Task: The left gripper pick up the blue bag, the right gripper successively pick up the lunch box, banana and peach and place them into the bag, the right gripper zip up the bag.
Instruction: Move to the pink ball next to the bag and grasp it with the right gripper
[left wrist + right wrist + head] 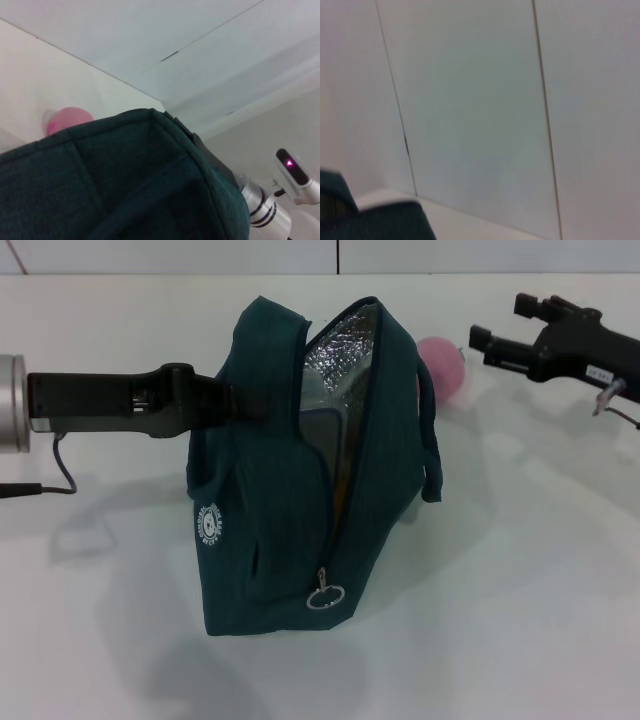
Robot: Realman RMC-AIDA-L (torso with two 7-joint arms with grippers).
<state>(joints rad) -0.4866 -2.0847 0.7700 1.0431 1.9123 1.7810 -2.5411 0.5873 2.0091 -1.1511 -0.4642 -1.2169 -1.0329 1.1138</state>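
The blue bag (270, 530) stands on the white table (520, 580), its top open and its silver foil lining (340, 345) showing. My left gripper (238, 400) comes in from the left and is shut on the bag's upper left side. A pale boxy shape shows inside the opening; I cannot tell what it is. The lunch box and banana are not plainly visible. The peach (443, 366) lies on the table behind the bag's right side; it also shows in the left wrist view (67, 120). My right gripper (497, 322) is open and empty, in the air right of the peach.
The zipper's ring pull (326, 595) hangs at the bag's front lower end. A bag handle (430, 440) droops on the right side. The left wrist view shows bag fabric (125, 175) up close. A white wall (480, 100) stands behind the table.
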